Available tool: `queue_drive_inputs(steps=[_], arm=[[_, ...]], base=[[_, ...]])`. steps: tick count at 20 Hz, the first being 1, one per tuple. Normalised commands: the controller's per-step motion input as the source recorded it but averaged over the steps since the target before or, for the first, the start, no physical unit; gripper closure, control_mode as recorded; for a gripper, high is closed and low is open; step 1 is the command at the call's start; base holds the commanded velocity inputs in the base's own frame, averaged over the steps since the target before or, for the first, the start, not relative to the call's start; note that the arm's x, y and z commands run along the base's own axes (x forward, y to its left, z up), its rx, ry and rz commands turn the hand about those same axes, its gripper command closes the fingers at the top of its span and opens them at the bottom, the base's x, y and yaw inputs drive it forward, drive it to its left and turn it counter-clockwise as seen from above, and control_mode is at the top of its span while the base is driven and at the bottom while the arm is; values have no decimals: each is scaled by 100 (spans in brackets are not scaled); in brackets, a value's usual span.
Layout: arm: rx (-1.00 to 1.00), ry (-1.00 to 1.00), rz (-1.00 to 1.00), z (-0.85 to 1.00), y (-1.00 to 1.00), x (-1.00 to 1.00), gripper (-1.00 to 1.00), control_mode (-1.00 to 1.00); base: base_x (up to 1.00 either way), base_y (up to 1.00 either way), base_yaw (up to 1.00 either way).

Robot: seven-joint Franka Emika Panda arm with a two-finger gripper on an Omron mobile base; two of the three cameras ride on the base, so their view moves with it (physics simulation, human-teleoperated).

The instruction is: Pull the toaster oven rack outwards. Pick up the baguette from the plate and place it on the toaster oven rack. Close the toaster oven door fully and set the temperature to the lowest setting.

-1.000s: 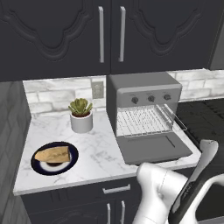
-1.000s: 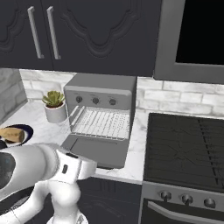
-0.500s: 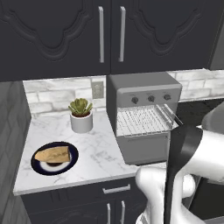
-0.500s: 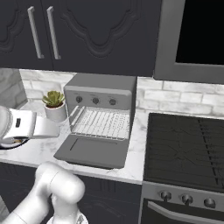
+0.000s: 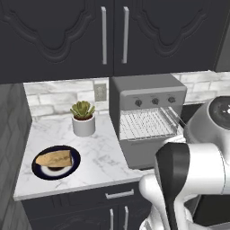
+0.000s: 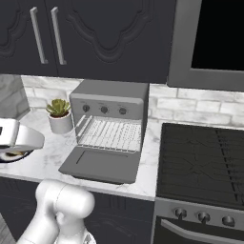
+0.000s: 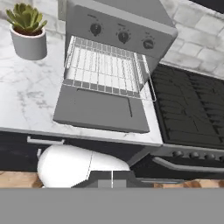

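Resting on plate (image 5: 42,172): baguette (image 5: 55,158); toaster oven rack (image 7: 105,67) bare; jaws closed, empty.

The grey boxy toaster oven (image 5: 148,96) is seen with its flat grey door (image 7: 103,109) dropped flat onto the white marble counter (image 5: 101,155), and the silver wire rack (image 7: 105,68) is drawn out above it. Bare counter is left between the door and the dark navy plate (image 5: 42,171). The potted succulent (image 5: 83,117) is stood near the oven's left side.
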Motion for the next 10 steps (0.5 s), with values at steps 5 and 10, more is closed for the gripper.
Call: queue_drive_inputs(steps=[5, 10], arm=[[22, 3, 27, -14, 18, 8, 100, -100], [11, 4, 21, 0, 42, 18, 100, -100]], base=[[0, 0, 0], [0, 0, 0]])
